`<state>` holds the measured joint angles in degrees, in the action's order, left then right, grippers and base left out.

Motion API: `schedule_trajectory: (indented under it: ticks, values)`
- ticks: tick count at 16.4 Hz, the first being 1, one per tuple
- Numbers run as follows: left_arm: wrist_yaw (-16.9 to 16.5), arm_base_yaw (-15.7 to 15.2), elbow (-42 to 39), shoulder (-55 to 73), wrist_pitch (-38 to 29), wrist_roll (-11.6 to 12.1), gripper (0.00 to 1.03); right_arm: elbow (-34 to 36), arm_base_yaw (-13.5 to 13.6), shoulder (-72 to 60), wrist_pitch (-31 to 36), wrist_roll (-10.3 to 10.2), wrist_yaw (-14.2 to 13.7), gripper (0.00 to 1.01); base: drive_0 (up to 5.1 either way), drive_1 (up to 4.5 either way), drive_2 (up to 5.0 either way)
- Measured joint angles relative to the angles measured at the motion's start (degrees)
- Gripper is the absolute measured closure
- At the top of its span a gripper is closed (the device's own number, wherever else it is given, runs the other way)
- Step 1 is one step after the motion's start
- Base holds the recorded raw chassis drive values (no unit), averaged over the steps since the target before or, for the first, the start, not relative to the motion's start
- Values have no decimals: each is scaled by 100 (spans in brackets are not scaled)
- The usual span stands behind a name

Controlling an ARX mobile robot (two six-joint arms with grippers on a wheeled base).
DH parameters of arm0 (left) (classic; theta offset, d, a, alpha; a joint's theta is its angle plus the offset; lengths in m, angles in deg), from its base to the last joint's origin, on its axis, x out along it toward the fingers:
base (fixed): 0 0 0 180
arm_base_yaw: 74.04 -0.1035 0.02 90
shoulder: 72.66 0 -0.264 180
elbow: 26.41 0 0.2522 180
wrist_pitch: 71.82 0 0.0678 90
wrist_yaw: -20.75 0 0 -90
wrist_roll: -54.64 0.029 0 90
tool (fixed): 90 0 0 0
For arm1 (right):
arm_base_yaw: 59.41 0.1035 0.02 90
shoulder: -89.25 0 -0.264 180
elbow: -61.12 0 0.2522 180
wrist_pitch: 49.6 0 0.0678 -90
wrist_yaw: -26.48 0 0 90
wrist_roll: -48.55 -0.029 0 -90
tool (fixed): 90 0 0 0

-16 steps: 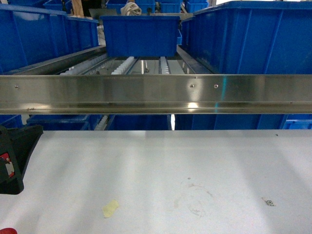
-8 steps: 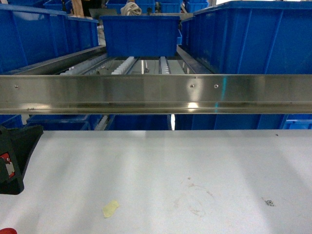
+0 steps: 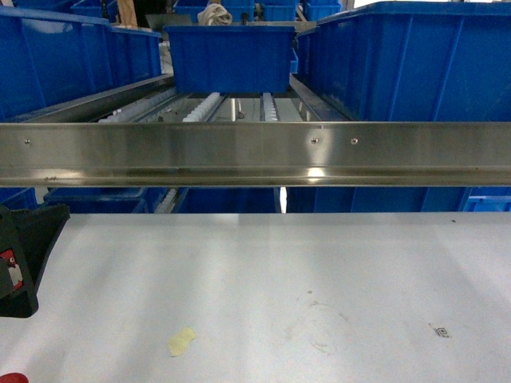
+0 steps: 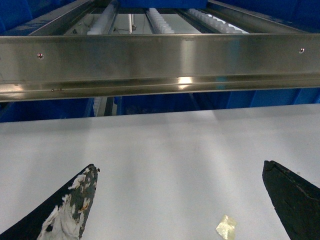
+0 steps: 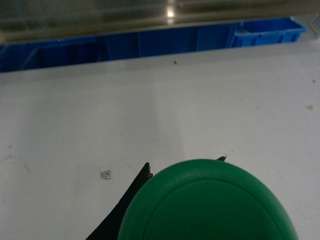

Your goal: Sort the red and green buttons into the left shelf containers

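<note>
A green button [image 5: 207, 202] fills the bottom of the right wrist view, its cap a smooth, matte, domed disc with a shallow raised ring near the edge. It sits right at the right gripper [image 5: 185, 165], whose 2 dark pointed tips [image 5: 145, 172] just show at either side of the cap's upper rim, so the pincer appears clamped on the button, held above the table [image 5: 150, 100]. The tabletop is a flat, pale grey sheet, lightly scuffed, with a tiny square mark on it.

In the left wrist view the left gripper [image 4: 182, 200] has its 2 black wedge-shaped fingers [image 4: 65, 210] spread wide apart with nothing between them; the one on the left of the view is chipped and smeared with white. A crumpled pale yellow scrap of tape [image 4: 226, 227] lies on the table near the other finger.

Beyond the table edge runs a brushed stainless steel rail [image 3: 255, 153], shiny and riveted, with white roller tracks [image 3: 206, 108] behind it. Glossy blue bins [image 3: 48, 56] with thick rims stand on the left of the shelf, another in the middle [image 3: 227, 56] and a large one on the right.
</note>
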<state>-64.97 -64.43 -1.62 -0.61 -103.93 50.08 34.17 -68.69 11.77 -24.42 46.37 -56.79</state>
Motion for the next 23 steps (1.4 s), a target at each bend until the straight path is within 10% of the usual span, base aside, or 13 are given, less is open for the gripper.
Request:
schedule_trajectory:
  ticks: [5,8,10,23]
  values:
    - [0,0,0,0,-2,0,5,-184,-52,2461,-1738,-105,452,73,0,0,0]
    - [-24,13,0,109,-166,-26,5,-201,-52,2461,-1722,-107,520,73,0,0,0]
    - [256,214,122,2496,-1270,-170,5,-201,-52,2433,-1725,-107,533,73,0,0,0]
    - [1097,815,-269,1980,-791,-17,5,-201,-52,2433,-1727,-107,533,73,0,0,0]
